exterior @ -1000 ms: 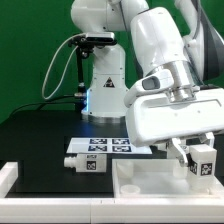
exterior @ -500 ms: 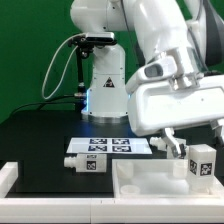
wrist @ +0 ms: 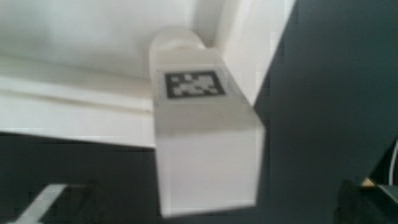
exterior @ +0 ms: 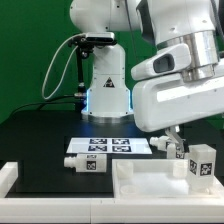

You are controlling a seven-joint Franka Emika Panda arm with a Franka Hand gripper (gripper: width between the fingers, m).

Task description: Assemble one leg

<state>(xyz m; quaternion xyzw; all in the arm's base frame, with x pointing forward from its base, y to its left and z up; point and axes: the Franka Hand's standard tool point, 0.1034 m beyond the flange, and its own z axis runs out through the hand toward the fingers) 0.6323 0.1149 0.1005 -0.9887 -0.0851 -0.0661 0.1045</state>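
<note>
A white square leg [exterior: 203,160] with a black marker tag stands upright at the exterior view's right, by the white frame [exterior: 150,186]. My gripper [exterior: 172,146] hangs just above and to the left of it, under the large white hand. In the wrist view the leg [wrist: 206,130] lies between the two dark fingers [wrist: 43,206], with a wide gap on each side. The gripper [wrist: 214,208] is open and holds nothing.
The marker board [exterior: 108,146] lies flat mid-table. A second white part with a tag [exterior: 85,162] lies in front of it, towards the exterior view's left. A white block [exterior: 8,182] sits at the front left. The robot base [exterior: 105,95] stands behind.
The arm and hand have risen, and the fingers have moved up and away from the leg. The leg has stayed upright in the same spot.
</note>
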